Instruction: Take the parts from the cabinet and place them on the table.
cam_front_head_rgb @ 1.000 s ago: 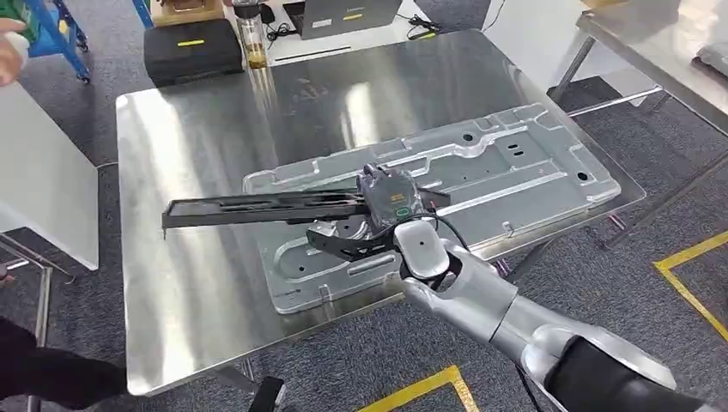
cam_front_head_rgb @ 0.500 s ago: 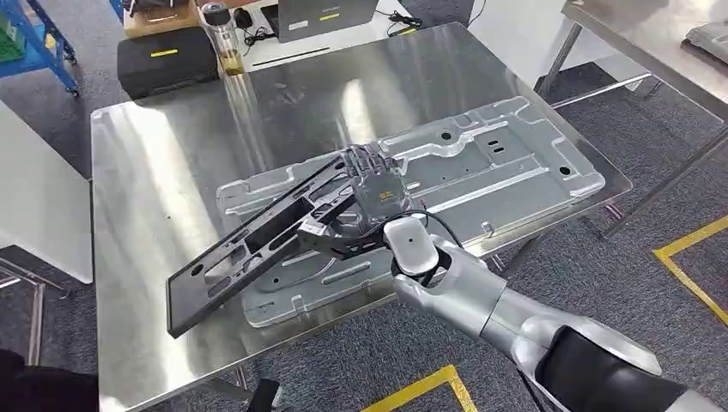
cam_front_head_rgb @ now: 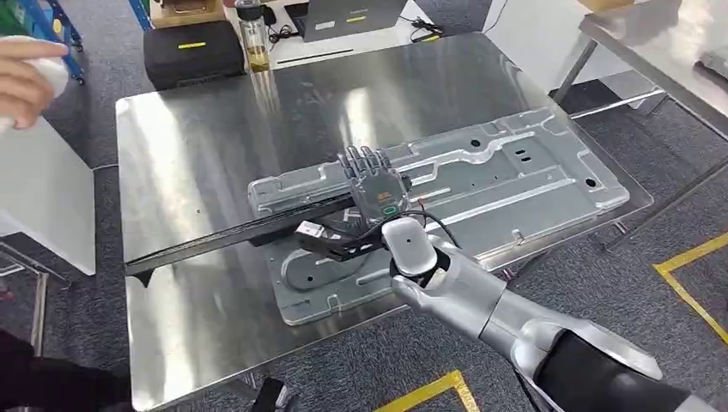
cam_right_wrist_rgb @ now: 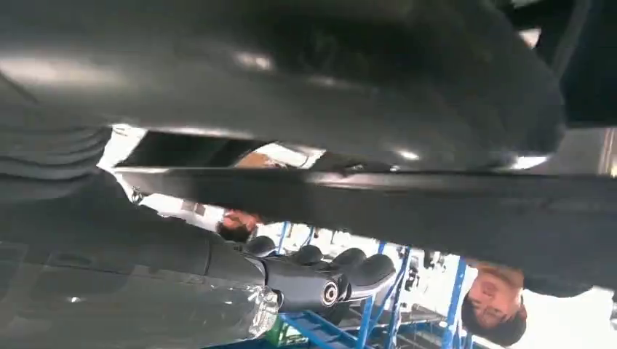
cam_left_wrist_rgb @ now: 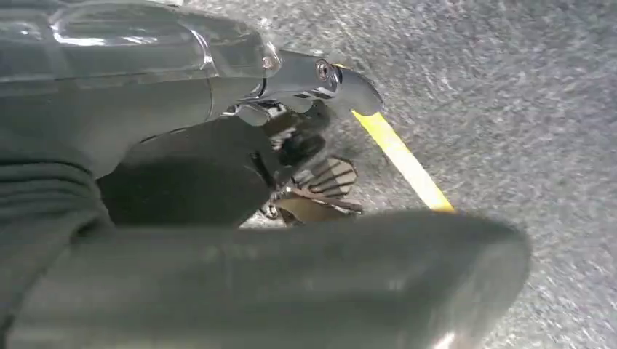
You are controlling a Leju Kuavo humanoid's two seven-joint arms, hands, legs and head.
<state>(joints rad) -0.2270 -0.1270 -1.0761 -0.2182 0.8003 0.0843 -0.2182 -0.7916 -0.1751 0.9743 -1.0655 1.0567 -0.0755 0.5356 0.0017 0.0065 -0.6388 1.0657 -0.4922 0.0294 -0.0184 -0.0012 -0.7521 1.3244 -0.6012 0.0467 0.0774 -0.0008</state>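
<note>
A long black frame part runs edge-on from under my right hand out to the left, low over the steel table. My right hand holds its near end above a big silver stamped panel that lies on the table. Its fingers reach forward over the panel. In the right wrist view the black part passes between the thick thumb and the dark fingers. My left hand hangs over grey carpet with its fingers apart and nothing in it.
A person's hand reaches in at the upper left. A clear bottle, a black case and a laptop sit beyond the table's far edge. Another steel table stands at the right. Yellow tape marks the floor.
The black part has turned from lying broad and slanted towards the near left to edge-on, pointing left. My right hand's fingers have straightened forward. A person's hand has come in at the upper left.
</note>
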